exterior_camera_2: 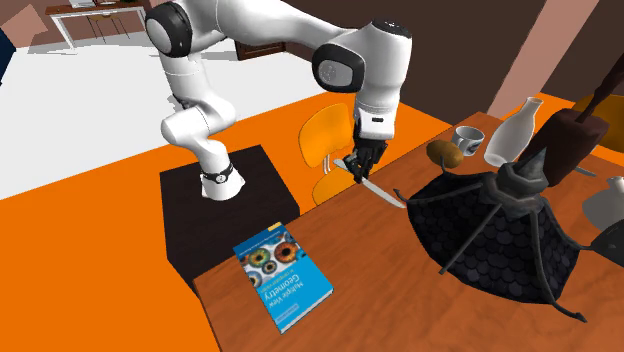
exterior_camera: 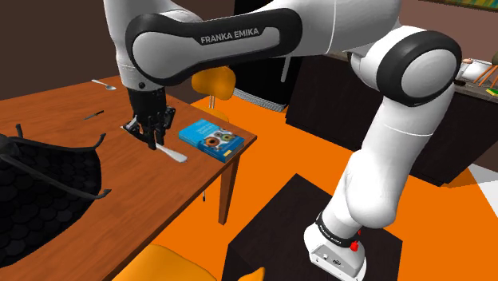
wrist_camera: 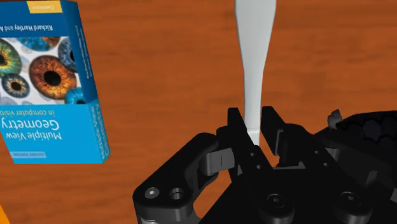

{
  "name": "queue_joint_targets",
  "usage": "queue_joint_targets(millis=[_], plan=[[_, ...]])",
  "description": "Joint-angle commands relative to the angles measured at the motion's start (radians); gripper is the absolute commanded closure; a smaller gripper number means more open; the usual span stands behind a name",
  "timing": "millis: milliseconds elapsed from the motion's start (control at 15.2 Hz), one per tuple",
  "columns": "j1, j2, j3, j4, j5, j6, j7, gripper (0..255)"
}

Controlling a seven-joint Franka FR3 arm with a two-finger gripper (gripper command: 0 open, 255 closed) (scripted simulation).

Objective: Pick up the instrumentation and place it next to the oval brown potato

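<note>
1. The gripper [wrist_camera: 254, 125] has its two black fingers drawn in close, with a slim gap between them. They are clamped on the narrow middle of a white flat utensil [wrist_camera: 254, 51].
2. The utensil widens away from the fingers into a broad flat blade. In the shoulder view it slants down from the gripper [exterior_camera: 152, 137] toward the wooden table [exterior_camera: 48, 112]. I cannot tell whether the utensil's [exterior_camera: 172, 152] far tip touches the wood.
3. In the second exterior view the gripper [exterior_camera_2: 360, 168] hangs over the table's [exterior_camera_2: 380, 270] long edge, just in front of an orange chair [exterior_camera_2: 330, 140]. The utensil [exterior_camera_2: 385, 192] points inward over the table.
4. The oval brown potato [exterior_camera_2: 447, 153] lies farther along the table, near that same edge. It is just beside a small cup [exterior_camera_2: 467, 138], and a white bottle [exterior_camera_2: 515, 133] stands behind them.
5. A large black scaly object [exterior_camera_2: 490, 235] with thin spokes sprawls close by the utensil's blade, between the gripper and the rest of the tabletop.
6. On the other side, a blue book [exterior_camera_2: 282, 278] lies flat near the table's corner. It is apart from the gripper, with bare wood between them.
7. In the shoulder view, the open wood lies between the book [exterior_camera: 209, 137] and the black object [exterior_camera: 48, 187]. It also runs back toward a spoon [exterior_camera: 102, 83] near the far edge.
</note>
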State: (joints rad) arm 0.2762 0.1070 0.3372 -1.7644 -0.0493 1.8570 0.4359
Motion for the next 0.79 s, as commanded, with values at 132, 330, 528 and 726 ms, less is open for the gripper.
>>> queue_joint_targets(millis=[132,330,528,726], plan=[[0.059,0.080,0.036,0.107,-0.032,-0.035,0.099,255],[0.110,0.151,0.058,0.198,-0.062,-0.063,0.171,255],[0.168,0.233,0.073,0.307,-0.096,-0.099,0.238,255],[0.235,0.327,0.083,0.439,-0.133,-0.146,0.300,255]])
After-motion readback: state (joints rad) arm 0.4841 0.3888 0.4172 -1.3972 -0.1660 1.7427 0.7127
